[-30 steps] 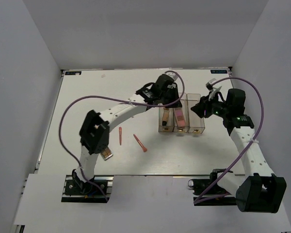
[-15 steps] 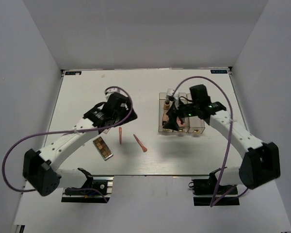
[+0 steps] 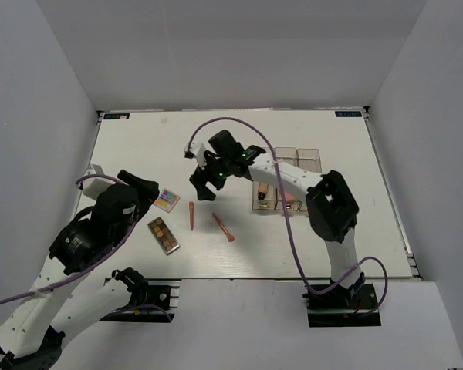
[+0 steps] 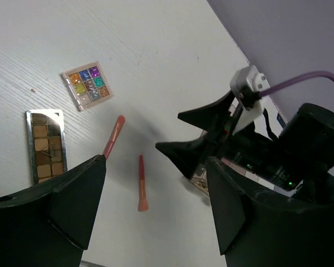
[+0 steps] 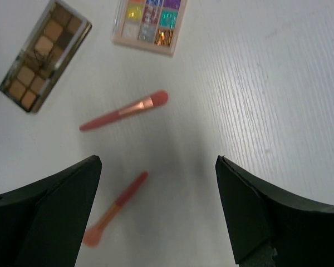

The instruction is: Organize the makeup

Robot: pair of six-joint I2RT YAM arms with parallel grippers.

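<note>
**A:** From overhead, where does everything sit?

**B:** The right gripper (image 3: 204, 187) hangs over the table (image 3: 139, 146), jaws spread and empty. The pink sticks (image 3: 191, 215) lie just on its near side. The clear boxes (image 3: 309, 158) stand well behind it, towards its own base. The left gripper (image 3: 144, 190), also spread and empty, is just beside the colourful palette (image 3: 167, 200), and the brown palette (image 3: 163, 235) lies near it.

**A:** And the left wrist camera?

**B:** Wide fingers (image 4: 61, 206), nothing between them. The sticks (image 4: 113, 136) lie just ahead, both palettes beyond to one side. The right gripper (image 4: 203, 146) looms close in front.

**A:** The right wrist?

**B:** Its fingers (image 5: 44, 217) are apart too. One stick (image 5: 125, 110) lies ahead between them, the other nearer and blurred, the palettes farther on.

**A:** What worries you?

**B:** Both grippers face the same sticks, so I think they could knock together. The sticks are thin and lie flat, so closing tips may scrape the table or flick one away.
</note>
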